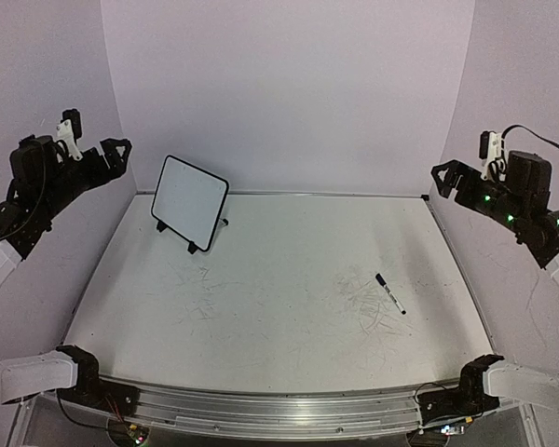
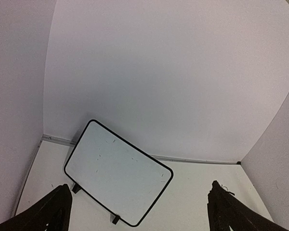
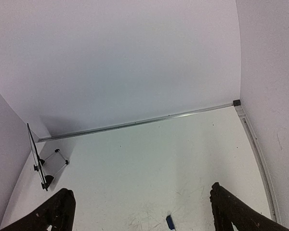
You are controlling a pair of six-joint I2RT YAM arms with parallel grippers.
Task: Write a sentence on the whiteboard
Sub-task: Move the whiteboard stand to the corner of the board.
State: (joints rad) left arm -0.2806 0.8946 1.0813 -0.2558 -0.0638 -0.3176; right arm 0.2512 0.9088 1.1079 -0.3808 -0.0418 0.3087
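The whiteboard stands tilted on its two black feet at the back left of the table. Its face is blank except for a few tiny specks; no sentence shows on it. It fills the lower middle of the left wrist view and shows edge-on in the right wrist view. A marker with a dark cap lies flat on the table at right of centre; its blue end shows in the right wrist view. My left gripper is open and empty, raised high at the far left. My right gripper is open and empty, raised high at the far right.
The white tabletop carries faint grey scribble marks around the marker. Lavender walls close in the back and both sides. A metal rail runs along the near edge between the arm bases.
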